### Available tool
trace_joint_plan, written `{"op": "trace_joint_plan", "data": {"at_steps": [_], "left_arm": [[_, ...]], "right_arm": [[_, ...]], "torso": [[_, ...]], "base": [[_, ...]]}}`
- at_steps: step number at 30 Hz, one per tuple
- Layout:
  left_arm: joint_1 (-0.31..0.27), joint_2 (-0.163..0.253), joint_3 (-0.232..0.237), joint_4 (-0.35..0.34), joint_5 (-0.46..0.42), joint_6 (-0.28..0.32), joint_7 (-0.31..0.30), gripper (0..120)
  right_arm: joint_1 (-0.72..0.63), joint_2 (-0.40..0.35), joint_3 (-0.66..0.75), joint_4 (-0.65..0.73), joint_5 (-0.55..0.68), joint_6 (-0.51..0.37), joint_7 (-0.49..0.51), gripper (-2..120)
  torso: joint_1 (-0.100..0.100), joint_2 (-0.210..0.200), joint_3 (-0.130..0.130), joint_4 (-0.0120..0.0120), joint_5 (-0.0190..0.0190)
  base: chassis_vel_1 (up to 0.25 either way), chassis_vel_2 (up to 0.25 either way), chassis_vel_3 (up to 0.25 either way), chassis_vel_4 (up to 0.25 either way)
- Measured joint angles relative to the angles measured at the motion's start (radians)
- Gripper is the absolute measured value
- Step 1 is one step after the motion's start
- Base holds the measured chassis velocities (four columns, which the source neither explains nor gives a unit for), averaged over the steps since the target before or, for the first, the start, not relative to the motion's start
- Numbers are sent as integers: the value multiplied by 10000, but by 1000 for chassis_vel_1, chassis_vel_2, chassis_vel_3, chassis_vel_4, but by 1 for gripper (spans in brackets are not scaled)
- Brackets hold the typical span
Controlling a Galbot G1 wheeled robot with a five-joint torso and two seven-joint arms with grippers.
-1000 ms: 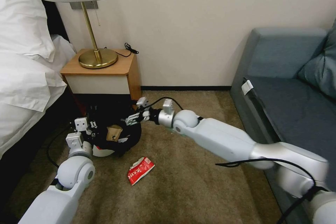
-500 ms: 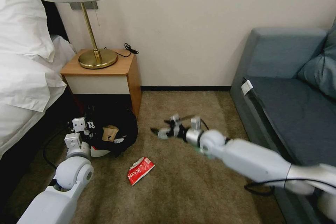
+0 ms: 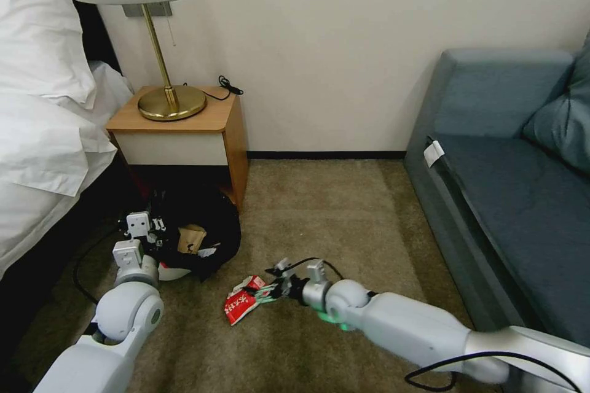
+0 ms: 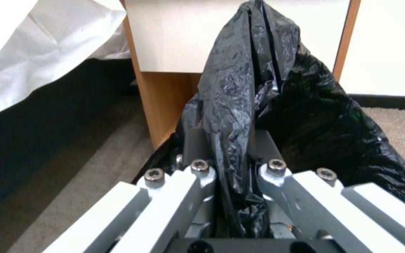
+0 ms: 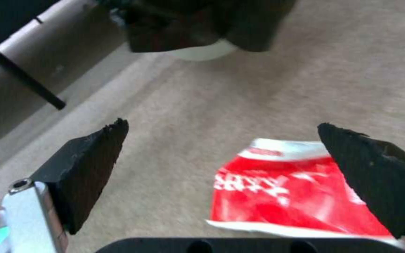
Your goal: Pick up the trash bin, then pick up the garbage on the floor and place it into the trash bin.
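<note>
In the head view we see the trash bin (image 3: 184, 239) at lower left, in front of the wooden nightstand (image 3: 184, 129); its black bag hides most of the white shell. A tan paper bag (image 3: 190, 237) sits inside. Our left gripper (image 3: 150, 227) is at its rim. The red packet (image 3: 244, 299) lies on brown carpet (image 3: 319, 215), beside our right gripper (image 3: 264, 291).

In the left wrist view, the jaws pinch crinkly black bag (image 4: 240, 105).

In the right wrist view, the black pads (image 5: 90, 161) stand wide apart, empty, with the shiny packet (image 5: 287, 189) partly hidden behind one.
</note>
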State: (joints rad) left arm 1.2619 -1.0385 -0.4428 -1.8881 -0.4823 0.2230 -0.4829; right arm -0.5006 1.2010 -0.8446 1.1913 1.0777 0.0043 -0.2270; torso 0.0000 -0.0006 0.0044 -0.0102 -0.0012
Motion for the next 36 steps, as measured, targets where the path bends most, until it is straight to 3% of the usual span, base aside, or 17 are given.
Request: {"op": "trace_joint_plan", "data": {"at_steps": [9,22,28,30,36], "left_arm": [[-153,-44,131,14,20,2,2,5],[-166,-120,168,63,19,6,29,5],[-129,-80,143,3,19,7,38,5],[17,-85,90,-68,36,4,44,5],[281,-140,25,-142,147,-71,121,5]], "right_arm": [[-54,1264,-303,-1636,-323,354,-563,100],[-1,2301,-543,-2969,-652,643,-1119,100],[51,2868,-435,-4179,-1170,988,-1670,100],[62,3616,16,-5657,-2084,1393,-2152,100],[126,4124,462,-6762,-2926,1636,-2501,100]], "torso": [[0,0,0,-3,0],[0,0,1,-2,2],[0,0,2,-2,1],[0,0,1,-2,0],[0,0,1,2,2]], "base": [[0,0,0,0],[0,0,0,0],[0,0,0,0],[0,0,0,0],[0,0,0,0]]}}
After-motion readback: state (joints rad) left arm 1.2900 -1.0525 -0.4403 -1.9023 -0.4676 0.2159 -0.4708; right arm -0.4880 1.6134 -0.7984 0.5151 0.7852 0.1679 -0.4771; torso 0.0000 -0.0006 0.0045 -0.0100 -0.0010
